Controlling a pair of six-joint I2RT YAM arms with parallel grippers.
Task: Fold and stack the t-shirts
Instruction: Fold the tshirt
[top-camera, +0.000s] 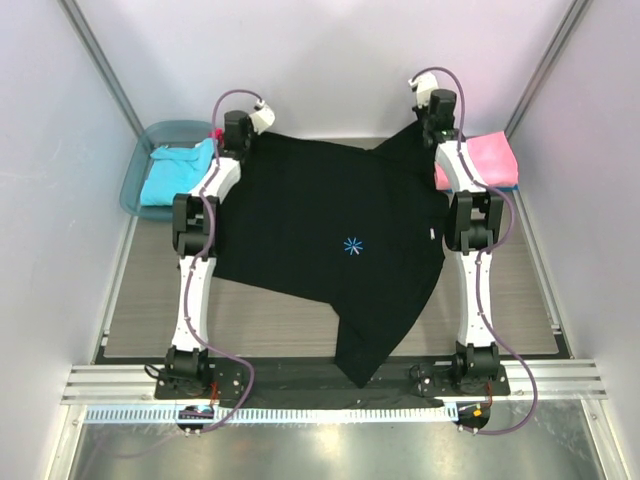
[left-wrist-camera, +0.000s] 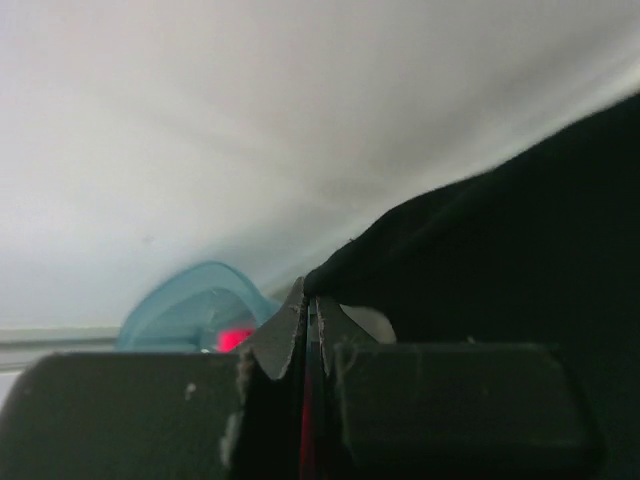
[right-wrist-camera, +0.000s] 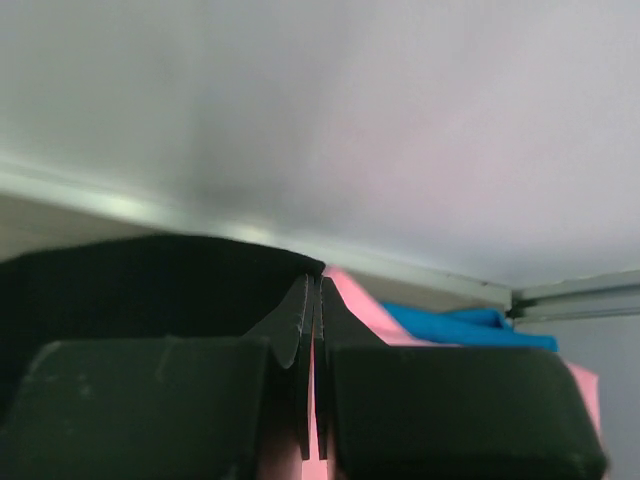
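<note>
A large black t-shirt (top-camera: 320, 230) with a small light-blue asterisk mark (top-camera: 352, 246) lies spread over the table, its lower part hanging past the near edge. My left gripper (top-camera: 237, 138) is shut on its far left corner; in the left wrist view the black cloth (left-wrist-camera: 480, 260) runs into the closed tips of the gripper (left-wrist-camera: 312, 300). My right gripper (top-camera: 437, 118) is shut on the far right corner, and the black cloth (right-wrist-camera: 150, 280) meets the gripper's tips (right-wrist-camera: 318, 290). A turquoise t-shirt (top-camera: 180, 172) lies at the far left. A pink t-shirt (top-camera: 490, 158) rests on a blue one (top-camera: 507, 186) at the far right.
A translucent teal tub (top-camera: 135, 185) at the far left holds the turquoise shirt and shows in the left wrist view (left-wrist-camera: 195, 300) with something red (left-wrist-camera: 235, 338) inside. White walls (top-camera: 330, 60) enclose the table on three sides. A metal rail (top-camera: 330, 382) runs along the near edge.
</note>
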